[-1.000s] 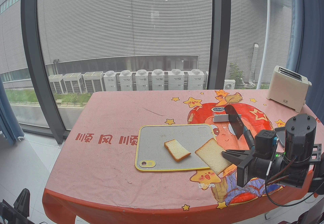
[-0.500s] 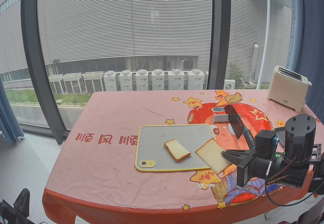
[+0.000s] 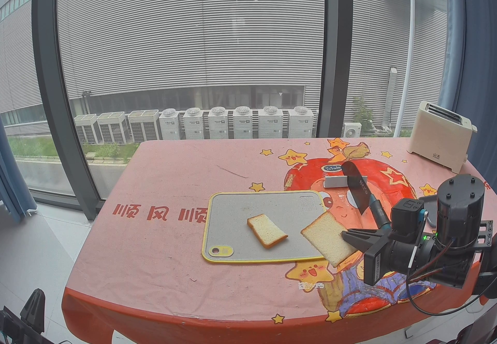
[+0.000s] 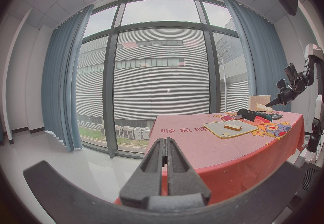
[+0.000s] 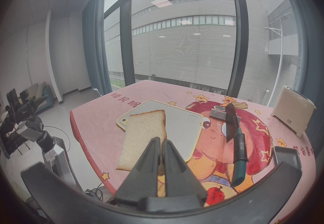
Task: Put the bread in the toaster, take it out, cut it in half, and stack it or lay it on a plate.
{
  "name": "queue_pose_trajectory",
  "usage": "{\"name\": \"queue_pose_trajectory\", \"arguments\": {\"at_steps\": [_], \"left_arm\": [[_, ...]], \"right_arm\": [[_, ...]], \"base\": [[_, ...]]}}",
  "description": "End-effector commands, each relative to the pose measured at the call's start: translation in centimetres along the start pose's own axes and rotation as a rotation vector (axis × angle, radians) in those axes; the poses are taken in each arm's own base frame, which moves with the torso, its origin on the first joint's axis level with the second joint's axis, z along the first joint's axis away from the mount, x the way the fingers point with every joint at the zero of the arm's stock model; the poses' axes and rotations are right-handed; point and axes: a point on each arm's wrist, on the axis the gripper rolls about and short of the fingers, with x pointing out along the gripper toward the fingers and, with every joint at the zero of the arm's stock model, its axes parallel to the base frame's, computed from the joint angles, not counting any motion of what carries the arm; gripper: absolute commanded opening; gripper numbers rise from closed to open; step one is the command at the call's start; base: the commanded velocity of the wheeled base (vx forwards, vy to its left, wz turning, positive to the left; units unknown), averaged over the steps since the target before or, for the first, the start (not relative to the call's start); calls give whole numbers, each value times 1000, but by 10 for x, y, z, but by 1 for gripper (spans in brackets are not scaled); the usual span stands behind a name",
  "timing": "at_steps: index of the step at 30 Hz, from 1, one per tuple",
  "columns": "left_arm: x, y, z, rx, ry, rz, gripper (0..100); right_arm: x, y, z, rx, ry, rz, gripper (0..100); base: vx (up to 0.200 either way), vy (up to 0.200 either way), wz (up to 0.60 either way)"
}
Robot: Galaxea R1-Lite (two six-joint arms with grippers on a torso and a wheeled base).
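Head view: right gripper clenched on the near edge of a large bread slice, held tilted just beside the right edge of the cutting board. Also there, a smaller bread piece flat on the board, well apart from the claw.

Right wrist view: gives the pinch itself, both fingers pressed together on the slice's lower edge, the slice reaching away from the claw toward the board. Also gives a dark flat thing near the knife handle, perhaps a plate; mostly hidden behind the arm in the head view.

Left wrist view: supplies what the other two leave out, the left gripper clenched on nothing, pads touching, low beside the table and far from both bread pieces.

Beyond the claw, knife on the cloth, handle toward the robot, blade by a small grey block. Toaster at the far right corner, well apart from everything else.

Count: two pieces of bread, one held and one lying; one board; one knife; one toaster; one grey block.
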Motion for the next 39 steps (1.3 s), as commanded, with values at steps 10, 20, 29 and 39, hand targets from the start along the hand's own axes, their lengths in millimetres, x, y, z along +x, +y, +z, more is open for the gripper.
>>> {"name": "queue_pose_trajectory", "arguments": {"at_steps": [10, 20, 29, 39], "left_arm": [[1, 0, -5, 0, 8, 1, 0], [1, 0, -5, 0, 9, 1, 0], [1, 0, -5, 0, 9, 2, 0], [1, 0, -5, 0, 9, 1, 0]], "right_arm": [[1, -1, -1, 0, 6, -4, 0], [1, -2, -3, 3, 10, -9, 0], [1, -3, -4, 19, 13, -20, 0], [5, -4, -6, 57, 26, -64, 0]], "base": [[0, -200, 0], [0, -200, 0], [0, -200, 0], [0, -60, 0]]}}
